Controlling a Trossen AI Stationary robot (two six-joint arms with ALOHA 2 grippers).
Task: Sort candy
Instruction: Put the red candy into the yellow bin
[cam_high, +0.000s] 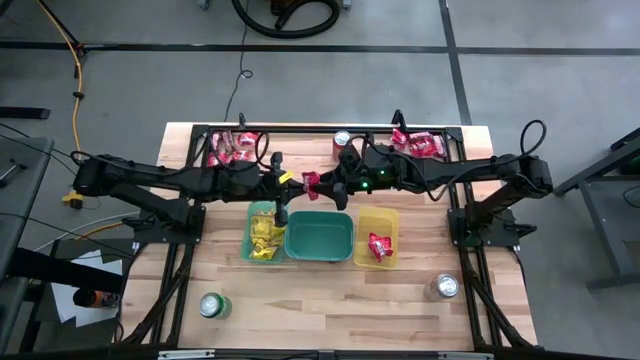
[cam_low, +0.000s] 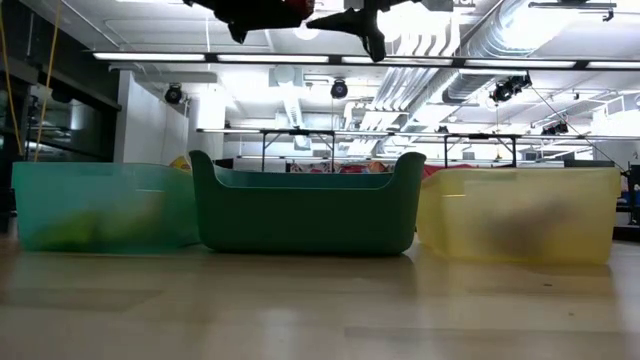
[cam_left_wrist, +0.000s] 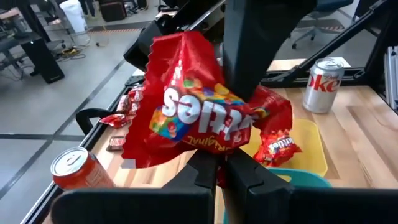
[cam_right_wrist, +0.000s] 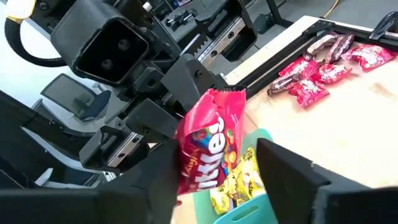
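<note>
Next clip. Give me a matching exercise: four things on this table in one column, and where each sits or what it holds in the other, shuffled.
Things:
1. red packet
2. dark green bin
3. yellow bin
4. green can

Places or states:
a. stands alone near the table edge, on the left arm's side
b. holds one red sweet packet
c. pinched in the left gripper, off the table
d. no candy seen inside

Pairs: 1-c, 2-d, 3-b, 4-a
</note>
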